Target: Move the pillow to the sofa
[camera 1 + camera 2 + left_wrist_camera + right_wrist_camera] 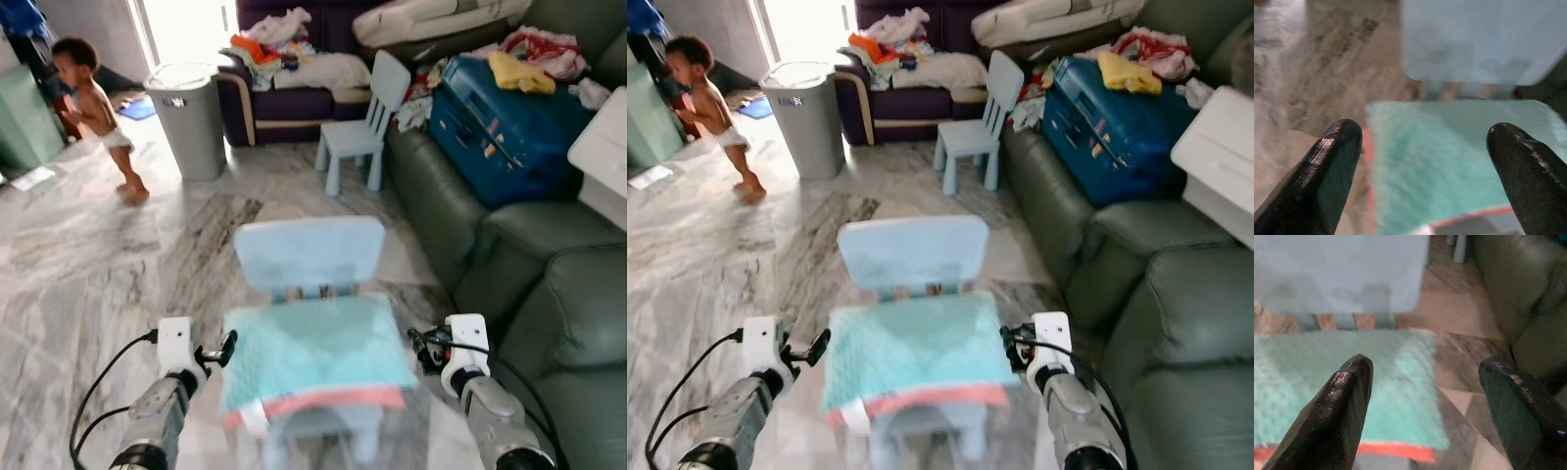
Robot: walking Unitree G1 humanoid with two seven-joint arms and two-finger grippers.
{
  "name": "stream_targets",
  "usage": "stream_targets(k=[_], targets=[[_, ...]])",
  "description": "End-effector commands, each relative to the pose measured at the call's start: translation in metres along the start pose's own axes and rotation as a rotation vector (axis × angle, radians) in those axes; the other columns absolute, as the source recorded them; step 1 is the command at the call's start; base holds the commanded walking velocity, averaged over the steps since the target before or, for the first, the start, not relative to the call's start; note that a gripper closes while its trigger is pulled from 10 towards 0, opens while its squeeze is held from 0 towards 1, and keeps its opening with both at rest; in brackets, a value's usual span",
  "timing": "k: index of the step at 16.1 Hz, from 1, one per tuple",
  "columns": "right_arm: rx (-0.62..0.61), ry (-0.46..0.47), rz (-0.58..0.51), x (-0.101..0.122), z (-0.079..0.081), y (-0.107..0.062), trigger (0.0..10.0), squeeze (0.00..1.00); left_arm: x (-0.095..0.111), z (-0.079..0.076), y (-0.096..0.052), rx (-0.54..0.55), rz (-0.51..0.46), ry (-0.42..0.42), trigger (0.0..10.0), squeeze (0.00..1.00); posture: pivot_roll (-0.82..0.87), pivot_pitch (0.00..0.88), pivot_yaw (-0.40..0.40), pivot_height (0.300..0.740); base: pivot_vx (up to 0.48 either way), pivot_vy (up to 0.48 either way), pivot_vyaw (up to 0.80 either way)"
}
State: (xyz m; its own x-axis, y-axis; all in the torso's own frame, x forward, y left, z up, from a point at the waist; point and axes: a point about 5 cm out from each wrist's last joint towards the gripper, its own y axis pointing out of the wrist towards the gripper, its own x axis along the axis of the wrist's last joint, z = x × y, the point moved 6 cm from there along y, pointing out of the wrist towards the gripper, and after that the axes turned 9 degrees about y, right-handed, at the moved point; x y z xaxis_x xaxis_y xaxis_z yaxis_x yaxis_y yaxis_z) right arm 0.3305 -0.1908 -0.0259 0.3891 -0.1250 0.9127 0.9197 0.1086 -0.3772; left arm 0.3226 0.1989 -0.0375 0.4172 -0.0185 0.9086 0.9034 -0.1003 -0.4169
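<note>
On the seat of the small blue chair (309, 257) lay the teal pillow (315, 351), flat, its orange-edged border toward the robot and its long axis running across between the arms. Left gripper (227, 348) stood just beside the pillow's left edge, right gripper (415, 345) just beside its right edge, about equally near. Both pairs of fingers were spread wide and held nothing. The green sofa (549, 294) lay to the chair's right.

Home living room, green sofa (549, 294), laundry piles (284, 44), toddler (98, 113)
</note>
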Motion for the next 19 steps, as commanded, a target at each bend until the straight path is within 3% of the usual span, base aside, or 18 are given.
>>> stream_targets(k=[1,16,17,19], targets=[[0.025,0.002,-0.02,0.005,0.011,0.004,10.0,0.0,0.001,0.012,-0.002,0.039,0.006,0.028,10.0,0.0,-0.02,0.0,0.008,0.74,0.0,0.0,0.0],[0.045,-0.047,-0.002,0.005,0.018,0.007,10.0,0.0,-0.003,0.01,-0.001,0.056,0.022,0.021,10.0,0.0,-0.01,0.0,-0.008,0.74,0.0,0.0,0.0],[0.071,0.009,-0.007,0.006,0.023,0.008,10.0,0.0,-0.002,0.011,-0.002,0.059,0.015,0.007,10.0,0.0,-0.01,0.0,-0.01,0.74,0.0,0.0,0.0],[0.067,-0.006,-0.007,0.006,0.022,0.008,10.0,0.0,-0.003,0.011,-0.002,0.061,0.016,0.004,10.0,0.0,-0.01,0.0,-0.011,0.74,0.0,0.0,0.0]])
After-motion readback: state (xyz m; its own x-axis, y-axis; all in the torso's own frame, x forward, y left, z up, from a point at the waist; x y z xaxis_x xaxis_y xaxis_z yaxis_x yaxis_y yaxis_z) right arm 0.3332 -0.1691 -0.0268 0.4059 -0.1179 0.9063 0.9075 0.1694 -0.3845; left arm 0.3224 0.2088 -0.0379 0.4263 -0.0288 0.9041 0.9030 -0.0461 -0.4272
